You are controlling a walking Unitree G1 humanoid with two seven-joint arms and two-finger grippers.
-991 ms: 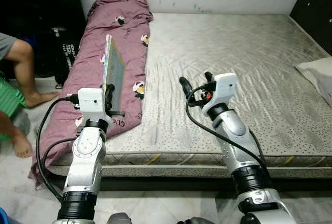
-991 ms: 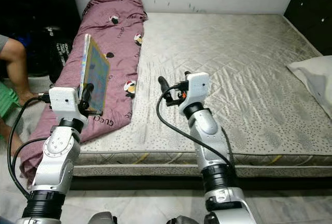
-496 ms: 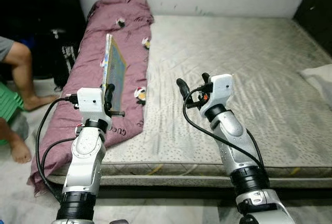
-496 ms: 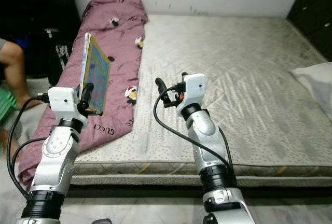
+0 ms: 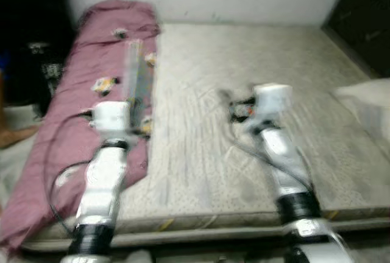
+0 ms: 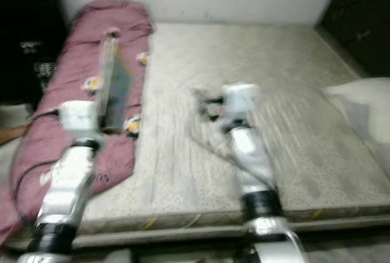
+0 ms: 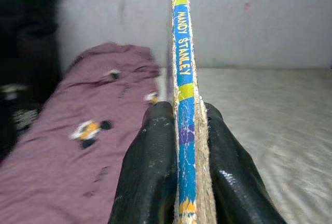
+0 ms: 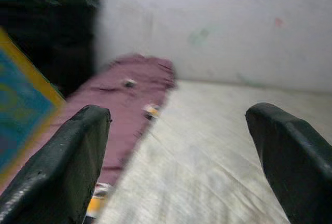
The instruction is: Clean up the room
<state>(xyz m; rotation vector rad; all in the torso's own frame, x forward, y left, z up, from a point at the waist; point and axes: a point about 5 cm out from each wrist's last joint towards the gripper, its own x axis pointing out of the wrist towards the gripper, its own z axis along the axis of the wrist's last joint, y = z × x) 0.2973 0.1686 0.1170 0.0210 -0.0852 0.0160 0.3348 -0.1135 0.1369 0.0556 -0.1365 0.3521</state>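
Left claw (image 7: 179,151) grips book (image 7: 182,79) upright beside maroon blanket (image 5: 67,98) on mattress (image 5: 244,92).

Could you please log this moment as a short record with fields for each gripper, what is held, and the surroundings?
left gripper: shut on the book, held up over the blanket
book: thin, upright, spine toward the wrist camera, clamped between both fingers
right gripper: open, holding nothing, raised over the mattress
blanket: maroon, along the mattress's left side
mattress: grey, bare
pillow: white, at the right edge
image quality: head views blurred
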